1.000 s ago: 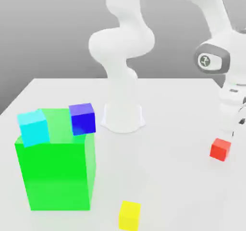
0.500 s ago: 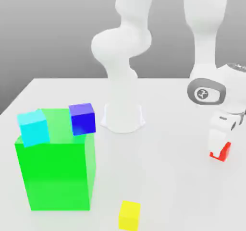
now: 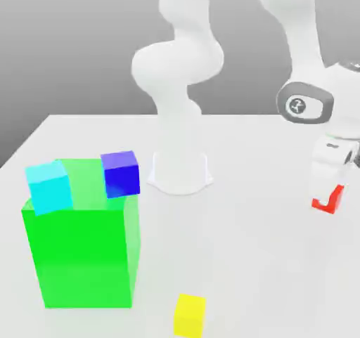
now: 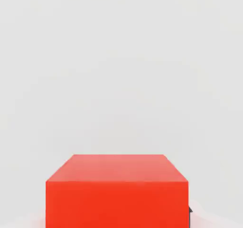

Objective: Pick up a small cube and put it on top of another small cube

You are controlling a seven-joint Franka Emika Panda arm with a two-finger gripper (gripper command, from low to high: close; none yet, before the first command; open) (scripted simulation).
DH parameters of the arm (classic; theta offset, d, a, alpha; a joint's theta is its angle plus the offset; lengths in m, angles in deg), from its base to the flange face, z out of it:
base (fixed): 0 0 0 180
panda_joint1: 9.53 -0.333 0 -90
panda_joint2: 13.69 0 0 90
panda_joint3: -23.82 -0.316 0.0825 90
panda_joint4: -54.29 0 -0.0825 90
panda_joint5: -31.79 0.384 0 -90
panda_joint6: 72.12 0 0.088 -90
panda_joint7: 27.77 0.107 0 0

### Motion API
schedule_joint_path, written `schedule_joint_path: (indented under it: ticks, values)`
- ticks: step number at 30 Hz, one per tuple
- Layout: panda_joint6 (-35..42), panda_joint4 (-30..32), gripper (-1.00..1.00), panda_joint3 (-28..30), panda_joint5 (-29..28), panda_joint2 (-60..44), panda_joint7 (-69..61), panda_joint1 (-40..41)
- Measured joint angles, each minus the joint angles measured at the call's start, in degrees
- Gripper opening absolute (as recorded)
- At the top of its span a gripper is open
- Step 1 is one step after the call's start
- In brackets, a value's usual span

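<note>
While the fingers [image 3: 330, 189] are clamping the small red cube [image 3: 329, 199] at the exterior view's right, just above the desk [image 3: 246, 259], a shallow grip risks it slipping before reaching the yellow cube [image 3: 190, 314].

We are now clamping the gripper [image 3: 329, 189] onto the small cube [image 3: 332, 200] after descending with jaws wide apart a second ago, and we are lifting it slightly off the table [image 3: 253, 245], higher than where it was resting before.
</note>
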Motion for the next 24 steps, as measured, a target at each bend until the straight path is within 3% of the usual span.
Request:
schedule_joint_path:
  ticks: [5, 10, 24]
  values:
    - [6.99, -2.1, -1.0, 2.99, 5.89, 4.51, -12.33, 4.9]
    - [13.9, -4.21, -1.0, 7.18, 7.43, 8.96, -21.76, 8.94]
    - [32.09, -9.76, -1.0, 21.67, 0.6, 21.83, -40.45, 22.12]
